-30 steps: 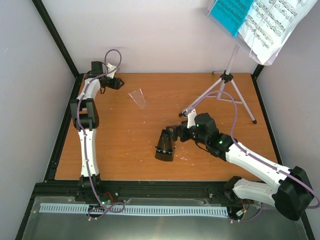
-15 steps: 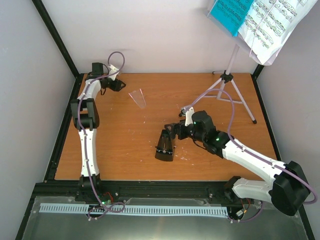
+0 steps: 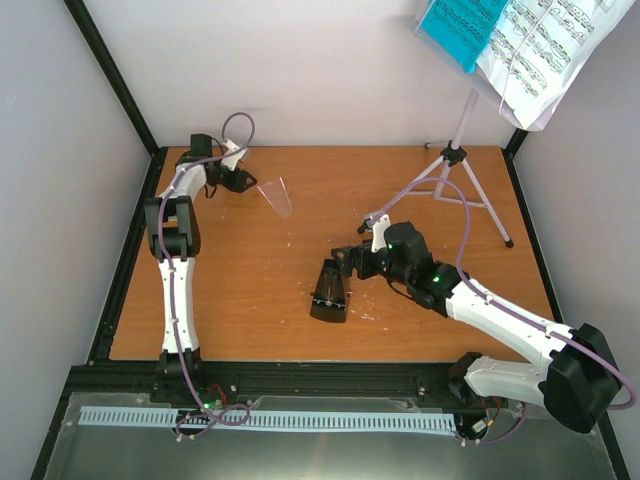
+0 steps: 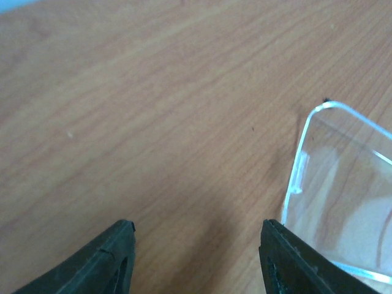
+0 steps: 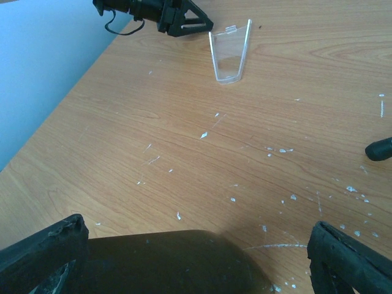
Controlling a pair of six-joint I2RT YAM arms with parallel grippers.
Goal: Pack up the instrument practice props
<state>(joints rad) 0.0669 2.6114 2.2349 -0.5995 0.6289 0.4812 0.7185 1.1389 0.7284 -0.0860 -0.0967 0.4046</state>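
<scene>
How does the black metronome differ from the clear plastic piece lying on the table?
The metronome is opaque black; the clear piece is see-through, with wood showing through it. The metronome stands mid-table, one end between the right gripper's open fingers; the clear piece lies farther back and left, just outside the left gripper's open fingers. Shared: both are tapered, rest on the table, and neither is gripped.
</scene>
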